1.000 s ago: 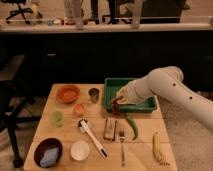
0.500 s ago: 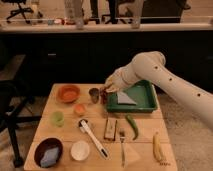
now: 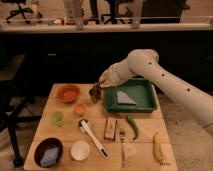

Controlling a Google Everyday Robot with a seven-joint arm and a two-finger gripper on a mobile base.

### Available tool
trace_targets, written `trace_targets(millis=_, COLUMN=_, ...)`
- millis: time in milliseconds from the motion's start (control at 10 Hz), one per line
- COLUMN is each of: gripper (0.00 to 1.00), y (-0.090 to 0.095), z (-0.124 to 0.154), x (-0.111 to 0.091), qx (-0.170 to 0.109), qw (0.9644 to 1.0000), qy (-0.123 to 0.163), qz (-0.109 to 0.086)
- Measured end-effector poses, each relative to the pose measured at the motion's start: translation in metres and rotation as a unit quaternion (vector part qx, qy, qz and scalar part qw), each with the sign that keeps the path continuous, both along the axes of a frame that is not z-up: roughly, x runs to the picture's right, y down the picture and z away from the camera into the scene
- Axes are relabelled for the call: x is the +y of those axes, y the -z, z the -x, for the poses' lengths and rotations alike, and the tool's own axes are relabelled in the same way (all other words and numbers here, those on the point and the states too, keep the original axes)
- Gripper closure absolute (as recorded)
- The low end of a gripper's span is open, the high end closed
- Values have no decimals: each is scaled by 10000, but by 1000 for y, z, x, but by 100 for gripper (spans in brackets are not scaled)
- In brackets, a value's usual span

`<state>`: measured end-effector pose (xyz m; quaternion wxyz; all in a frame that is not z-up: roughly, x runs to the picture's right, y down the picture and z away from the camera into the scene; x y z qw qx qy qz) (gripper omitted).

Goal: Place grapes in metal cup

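Right now my gripper [image 3: 103, 81] hangs just off the left edge of the green tray [image 3: 144, 98], at the tray's far-left corner, with my arm reaching in from the right above it. Directly below the gripper are the grapes [image 3: 95, 90], a dark reddish lump touching it. I am clamped on them. The metal cup [image 3: 94, 100] stands under the bunch, just beside the tray's left wall, and I can barely separate it from the grapes, so I cannot tell whether they are inside it or only above it.

Inside the tray lies 1 pale grey folded piece [image 3: 125, 97]. Left of the tray, beyond the cup, sits an orange bowl [image 3: 68, 93]. Left of the tray's front-left corner stands a small orange object [image 3: 79, 109], and further left a light green cup [image 3: 57, 118]. Just in front of the tray lie a brown block [image 3: 110, 128] and a green chili pepper [image 3: 132, 126]. Well in front of it are a white-handled brush [image 3: 93, 138], a fork [image 3: 122, 145], a corn cob [image 3: 157, 146] and 2 bowls: 1 white [image 3: 80, 150], 1 dark [image 3: 48, 151]. All of this rests on the wooden table [image 3: 65, 134].
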<state>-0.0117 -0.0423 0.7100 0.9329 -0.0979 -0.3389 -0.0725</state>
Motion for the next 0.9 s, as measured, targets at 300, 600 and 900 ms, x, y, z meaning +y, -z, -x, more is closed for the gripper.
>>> trace_targets(millis=300, gripper=100, y=-4, z=22, x=-13, qx=-272, qw=9996, qy=-106, qz=-22)
trace_targets(millis=600, gripper=100, y=-9, z=46, x=-28, qx=-458, qw=9989, qy=-56, qz=-96)
trace_targets(millis=900, gripper=100, y=-25, z=62, x=-39, qx=-534, qw=9985, qy=47, qz=-123)
